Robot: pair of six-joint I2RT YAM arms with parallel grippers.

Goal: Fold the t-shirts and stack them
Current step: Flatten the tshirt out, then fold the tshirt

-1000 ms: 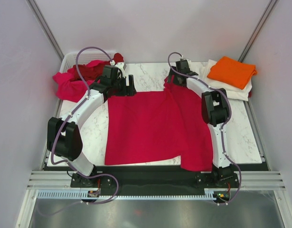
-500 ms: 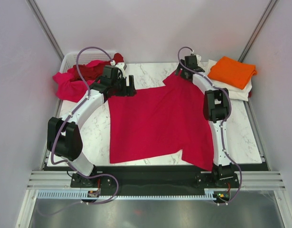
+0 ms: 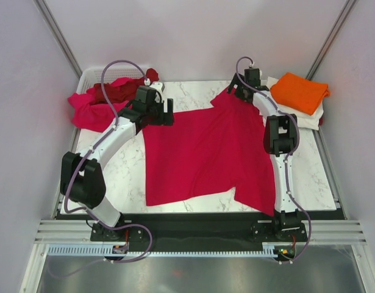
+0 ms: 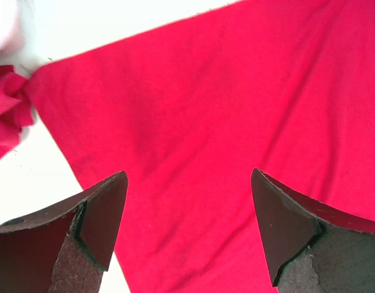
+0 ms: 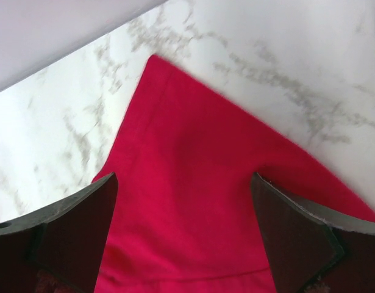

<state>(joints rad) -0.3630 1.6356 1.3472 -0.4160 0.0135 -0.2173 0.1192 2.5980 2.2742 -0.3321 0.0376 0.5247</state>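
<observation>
The crimson shirt [image 3: 205, 152] lies spread flat on the marble table [image 3: 123, 165]. The left gripper [image 4: 187, 226] stands wide open above its far left corner and holds nothing. The right gripper [image 5: 184, 226] is wide open too, above the far right corner, with nothing in it. The folded orange shirt [image 3: 299, 91] lies on the cream shirt [image 3: 303, 117], far right

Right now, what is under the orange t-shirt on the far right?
A folded cream-white t-shirt lies under the orange t-shirt, showing along its near and left edges. How far it reaches beneath, and anything lower, is covered.
</observation>
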